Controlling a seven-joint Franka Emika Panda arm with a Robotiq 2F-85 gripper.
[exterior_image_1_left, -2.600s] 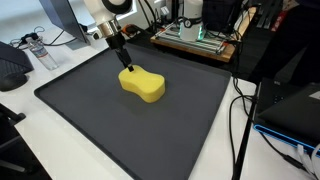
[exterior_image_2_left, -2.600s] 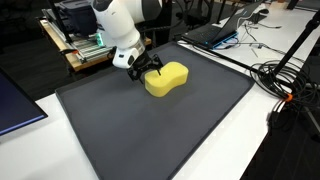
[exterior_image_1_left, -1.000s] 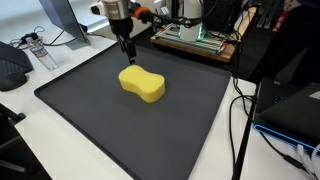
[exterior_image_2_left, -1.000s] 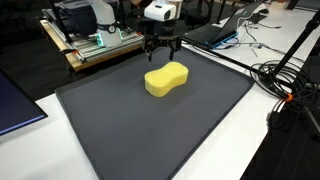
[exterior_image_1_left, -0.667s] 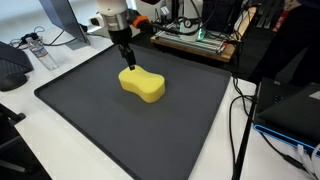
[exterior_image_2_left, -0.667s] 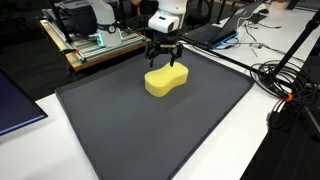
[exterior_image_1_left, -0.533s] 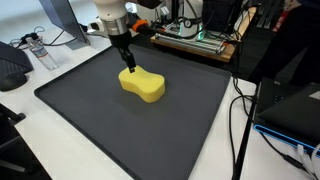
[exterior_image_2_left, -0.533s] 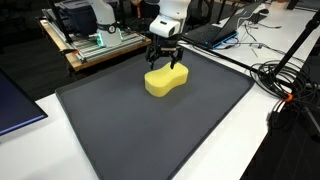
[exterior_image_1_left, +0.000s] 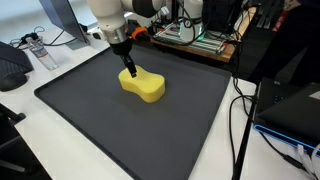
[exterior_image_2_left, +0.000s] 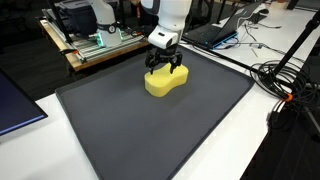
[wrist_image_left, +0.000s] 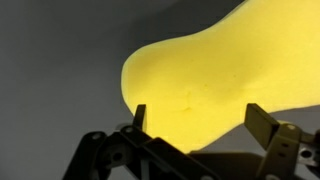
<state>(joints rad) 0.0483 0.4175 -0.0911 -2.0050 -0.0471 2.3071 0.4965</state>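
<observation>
The pincer (exterior_image_2_left: 165, 69) has dropped, wide open, seemingly straddling the yellow sponge (exterior_image_2_left: 164, 85).

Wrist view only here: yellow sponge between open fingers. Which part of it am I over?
Observer: In an exterior view the gripper stands over one end lobe of the sponge, not its waist.
Operator: Whole shape?
Observer: A two-lobed peanut, lying flat on a dark mat.
Operator: Fingers touching it?
Observer: The fingertips are down at the level of its top, jaws open. I cannot tell whether they touch.
</observation>
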